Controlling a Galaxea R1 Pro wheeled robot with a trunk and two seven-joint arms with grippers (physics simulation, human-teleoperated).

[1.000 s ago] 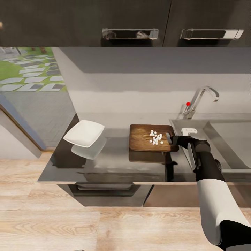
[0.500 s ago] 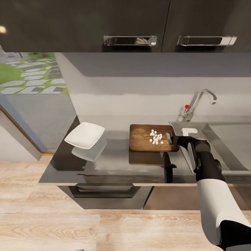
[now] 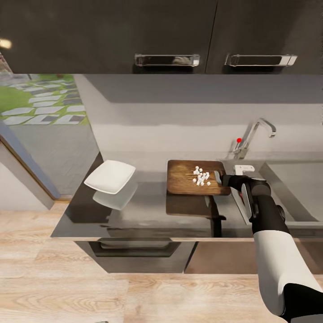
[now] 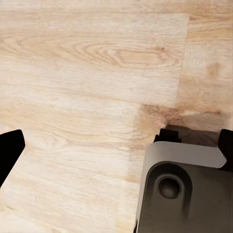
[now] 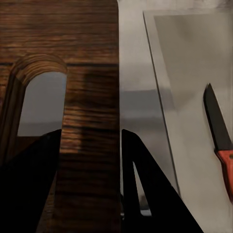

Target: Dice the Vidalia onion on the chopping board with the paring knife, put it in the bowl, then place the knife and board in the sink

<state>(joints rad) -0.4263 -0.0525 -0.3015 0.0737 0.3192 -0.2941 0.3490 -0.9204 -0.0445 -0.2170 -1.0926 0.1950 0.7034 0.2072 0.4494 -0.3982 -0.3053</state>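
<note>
wooden chopping board (image 3: 190, 177) edge sits clamped between the right hand (image 3: 223, 179) fingers.

The right hand (image 5: 90, 184) is clamping the handle end of the chopping board (image 5: 90, 63), one dark finger (image 5: 29, 184) on each side of the strip beside the slot-shaped hole. The paring knife (image 5: 219, 141) is lying apart on the steel drainboard (image 5: 189, 63).
</note>
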